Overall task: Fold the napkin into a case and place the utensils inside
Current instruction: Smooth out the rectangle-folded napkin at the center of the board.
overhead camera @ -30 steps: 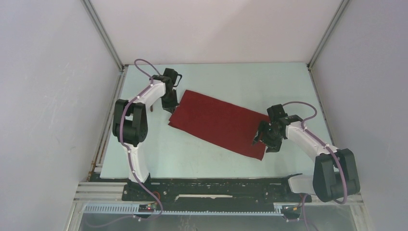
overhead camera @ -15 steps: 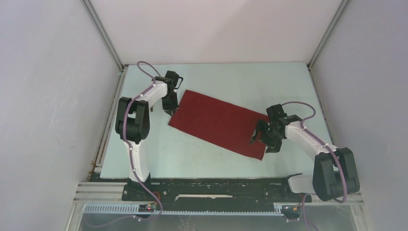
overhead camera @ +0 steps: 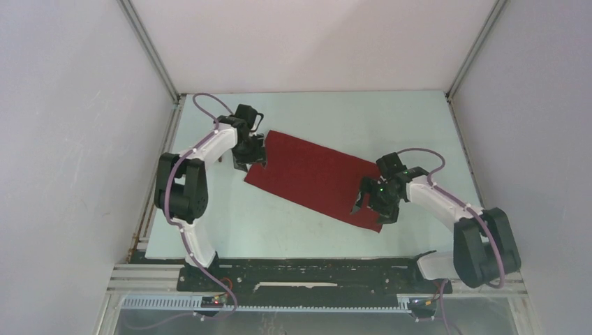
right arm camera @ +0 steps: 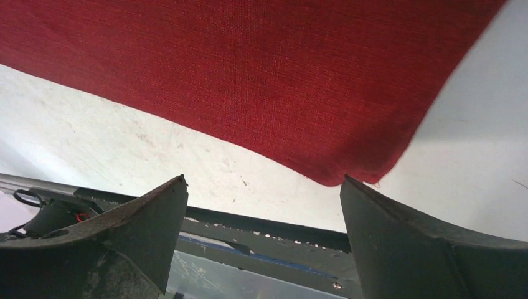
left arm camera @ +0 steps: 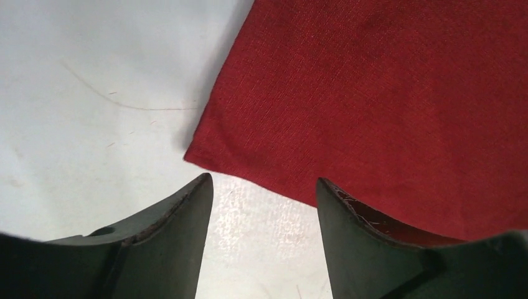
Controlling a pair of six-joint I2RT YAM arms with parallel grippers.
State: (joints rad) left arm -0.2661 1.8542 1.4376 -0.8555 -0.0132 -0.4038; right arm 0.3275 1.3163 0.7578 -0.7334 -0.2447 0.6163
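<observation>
The napkin (overhead camera: pixel 314 178) is a dark red cloth lying flat as a long slanted rectangle in the middle of the table. My left gripper (overhead camera: pixel 251 155) stands open at the napkin's near-left corner. In the left wrist view the napkin (left arm camera: pixel 386 93) has a corner just beyond the left gripper (left arm camera: pixel 261 187), and its edge runs between the fingertips. My right gripper (overhead camera: pixel 368 202) is open over the near-right corner. In the right wrist view the napkin (right arm camera: pixel 249 68) ends just ahead of the right gripper (right arm camera: pixel 264 180), which holds nothing. The utensils are mostly hidden by my left arm.
The pale table (overhead camera: pixel 349 118) is boxed in by white walls on three sides, with metal posts (overhead camera: pixel 150 49) at the back corners. A black rail (overhead camera: pixel 314 269) runs along the near edge, also visible in the right wrist view as a black rail (right arm camera: pixel 268 227).
The left gripper went from shut to open at the napkin's near-left corner. The right gripper opened wider and moved slightly left over the near-right corner. The napkin lies as before.
</observation>
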